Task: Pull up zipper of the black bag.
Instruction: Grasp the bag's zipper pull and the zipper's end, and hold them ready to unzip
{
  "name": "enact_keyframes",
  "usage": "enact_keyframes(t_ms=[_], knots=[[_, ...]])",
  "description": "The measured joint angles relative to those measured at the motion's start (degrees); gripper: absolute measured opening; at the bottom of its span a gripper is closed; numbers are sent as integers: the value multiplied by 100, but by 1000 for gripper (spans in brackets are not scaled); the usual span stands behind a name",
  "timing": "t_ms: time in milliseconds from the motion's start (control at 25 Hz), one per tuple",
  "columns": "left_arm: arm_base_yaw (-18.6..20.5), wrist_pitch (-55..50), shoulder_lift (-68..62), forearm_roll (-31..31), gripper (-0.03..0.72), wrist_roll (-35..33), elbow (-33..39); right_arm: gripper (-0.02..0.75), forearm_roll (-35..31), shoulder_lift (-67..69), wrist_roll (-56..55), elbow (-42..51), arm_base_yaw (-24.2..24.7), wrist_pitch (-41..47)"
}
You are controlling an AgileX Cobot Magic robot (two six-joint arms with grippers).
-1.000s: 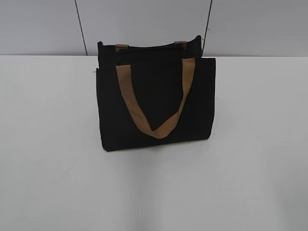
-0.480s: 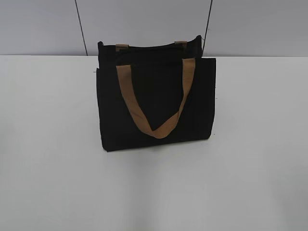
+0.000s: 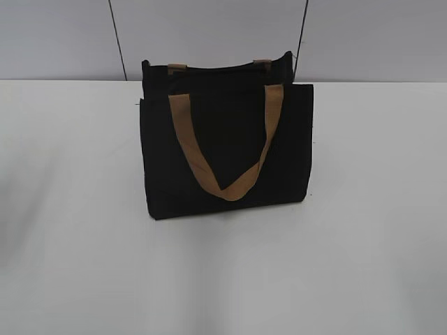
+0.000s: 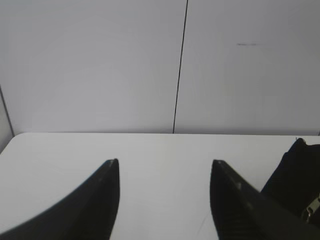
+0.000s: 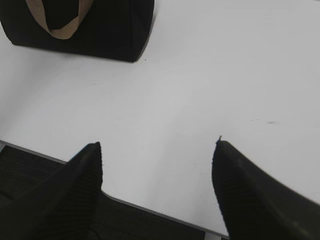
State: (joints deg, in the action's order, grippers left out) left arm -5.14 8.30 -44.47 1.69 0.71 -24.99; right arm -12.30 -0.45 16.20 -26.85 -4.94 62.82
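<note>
The black bag stands upright on the white table, mid-far, with a tan strap handle hanging down its front. No gripper shows in the exterior view. In the left wrist view my left gripper is open and empty over the table; the bag's end sits at the right edge, with a small silver zipper pull on it. In the right wrist view my right gripper is open and empty above the table's front edge; the bag lies far ahead at top left.
A grey panelled wall with dark seams runs behind the table. The table's front edge crosses below the right gripper, with dark floor under it.
</note>
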Motion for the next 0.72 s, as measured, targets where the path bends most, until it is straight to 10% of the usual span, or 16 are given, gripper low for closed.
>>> enact_keyframes(t_ms=[520, 720], knots=[[-826, 4204, -4281, -122, 434, 525, 398, 521, 0, 0, 0, 0, 0, 0], [-709, 4388, -5293, -1548, 434, 1167, -95, 521, 0, 0, 0, 0, 0, 0]])
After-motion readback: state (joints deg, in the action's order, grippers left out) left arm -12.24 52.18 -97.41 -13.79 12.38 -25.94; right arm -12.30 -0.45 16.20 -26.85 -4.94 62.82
